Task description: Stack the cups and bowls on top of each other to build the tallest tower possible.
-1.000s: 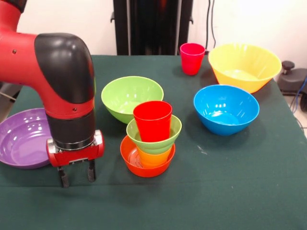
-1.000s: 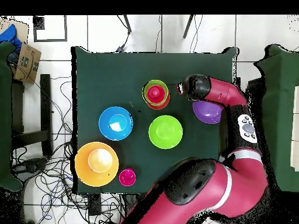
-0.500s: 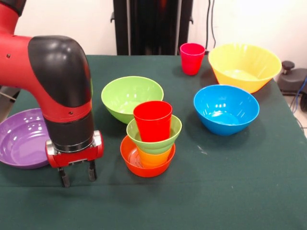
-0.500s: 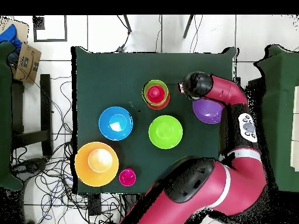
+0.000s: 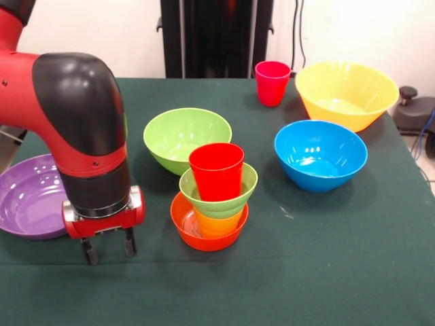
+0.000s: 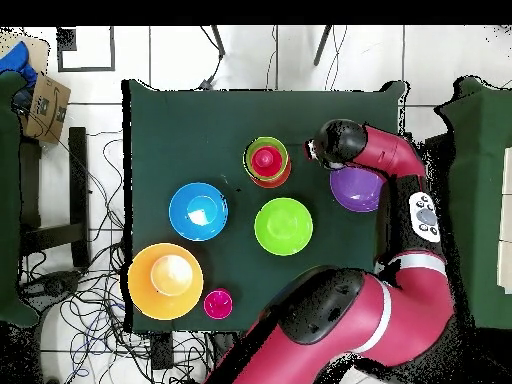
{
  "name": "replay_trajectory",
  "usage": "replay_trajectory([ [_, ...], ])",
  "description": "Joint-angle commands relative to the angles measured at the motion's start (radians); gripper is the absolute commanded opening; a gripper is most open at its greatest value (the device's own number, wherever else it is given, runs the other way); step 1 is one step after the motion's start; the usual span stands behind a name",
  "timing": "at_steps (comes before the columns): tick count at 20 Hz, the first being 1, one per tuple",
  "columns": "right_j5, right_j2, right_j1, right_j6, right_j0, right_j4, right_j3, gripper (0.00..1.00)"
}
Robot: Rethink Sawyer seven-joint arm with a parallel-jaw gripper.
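Observation:
The tower (image 5: 215, 197) (image 6: 267, 161) stands near the table's front: a small orange bowl (image 5: 204, 231), a yellow-orange cup, a small green bowl (image 5: 219, 192) and a red cup (image 5: 217, 170) on top. Left of it, my gripper (image 5: 107, 250) hangs just above the cloth, open, nothing between its fingers. In the overhead view the gripper (image 6: 316, 150) sits beside the tower. A larger green bowl (image 5: 187, 138) (image 6: 284, 225), a blue bowl (image 5: 320, 153) (image 6: 198, 210), a yellow bowl (image 5: 346, 93) (image 6: 165, 280) and a pink-magenta cup (image 5: 272, 83) (image 6: 218, 303) stand apart. The purple bowl (image 5: 30, 197) (image 6: 356, 190) lies behind my arm.
The table (image 5: 326, 265) is covered in dark green cloth. My arm's black elbow (image 5: 85, 115) rises tall over the purple bowl's side. Black equipment (image 5: 416, 109) sits off the table's right edge. Cables and a cardboard box (image 6: 45, 105) lie on the floor.
The arm has shifted slightly left and a little toward the front edge. The gripper stays open, and the tower and loose bowls have not moved.

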Motion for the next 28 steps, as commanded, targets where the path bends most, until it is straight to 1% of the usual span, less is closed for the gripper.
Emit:
replay_trajectory([
  [1,0.165,0.005,-0.027,0.090,0.045,0.025,-0.058,1.00],
  [3,0.162,0.015,-0.039,0.093,0.044,0.032,-0.059,1.00],
  [5,0.141,0.017,-0.067,0.095,0.040,0.035,-0.034,1.00],
  [8,0.139,-0.003,-0.101,0.112,0.045,0.034,-0.006,1.00],
  [10,0.170,-0.019,-0.120,0.124,0.054,0.037,-0.001,1.00],
  [12,0.180,-0.026,-0.129,0.127,0.057,0.040,0.004,1.00],
  [14,0.227,-0.052,-0.177,0.149,0.068,0.050,0.025,1.00],
  [16,0.244,-0.066,-0.211,0.154,0.074,0.057,0.042,1.00],
  [18,0.249,-0.070,-0.220,0.152,0.075,0.063,0.047,1.00],
  [23,0.187,-0.068,-0.268,0.138,0.054,0.080,0.115,1.00],
  [28,0.143,-0.112,-0.312,0.142,0.058,0.063,0.195,1.00],
])
